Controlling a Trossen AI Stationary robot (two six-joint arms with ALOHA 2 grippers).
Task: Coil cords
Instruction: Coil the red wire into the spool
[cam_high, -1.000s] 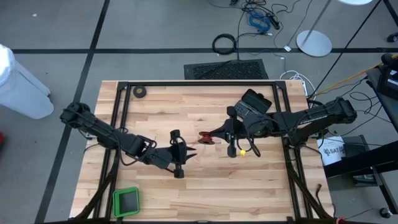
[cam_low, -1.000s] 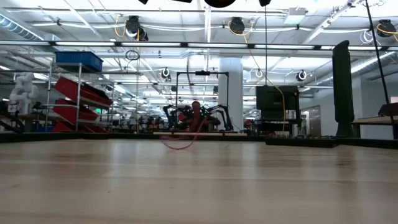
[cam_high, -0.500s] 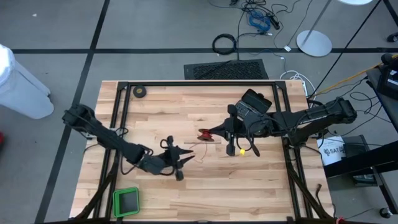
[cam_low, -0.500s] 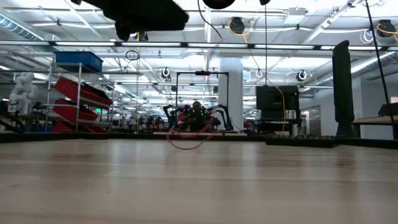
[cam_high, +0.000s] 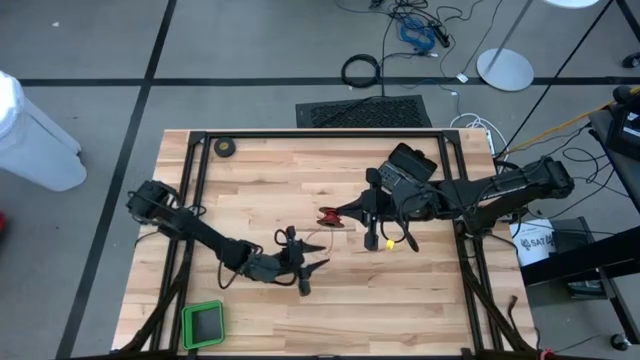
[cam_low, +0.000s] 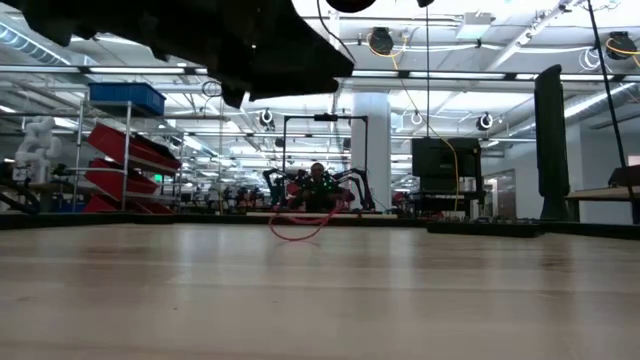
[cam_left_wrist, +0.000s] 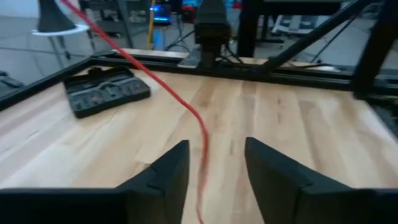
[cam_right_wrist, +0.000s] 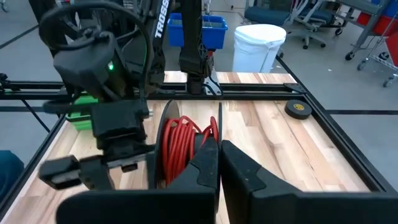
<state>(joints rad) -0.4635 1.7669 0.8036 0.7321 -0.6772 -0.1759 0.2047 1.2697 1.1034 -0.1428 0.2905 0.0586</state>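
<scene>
The cord is a very thin red wire, mostly wound as a red coil (cam_right_wrist: 181, 144) on a small black reel (cam_high: 330, 219) at mid-table. My right gripper (cam_right_wrist: 217, 146) is shut on it, above the table. A loose strand (cam_left_wrist: 186, 102) runs from the coil toward the table's left. It passes between the open fingers of my left gripper (cam_left_wrist: 214, 149), which is low over the wood (cam_high: 298, 262), and I see no touch. In the low view the strand sags in a loop (cam_low: 300, 228). My right gripper holds the reel with the red coil at its fingertips (cam_right_wrist: 211, 140), coming nearly level from the table's right. The fingers hide which part of the reel they pinch. The reel stands on edge, lifted clear of the table, with the loose strand trailing slack from it.
A black tape roll (cam_high: 226, 147) lies at the far left corner and a green tray (cam_high: 203, 323) at the near left. A black case (cam_high: 411, 164) sits behind my right gripper, with a small yellow piece (cam_high: 390, 243) near it. Black frame rails (cam_high: 320, 134) border the wood.
My left gripper has sunk toward the table and moved toward its right and near edges, rolling a little. It now sits lower and farther from the reel. The right gripper and reel have stayed put, and the sagging wire loop has shifted slightly.
</scene>
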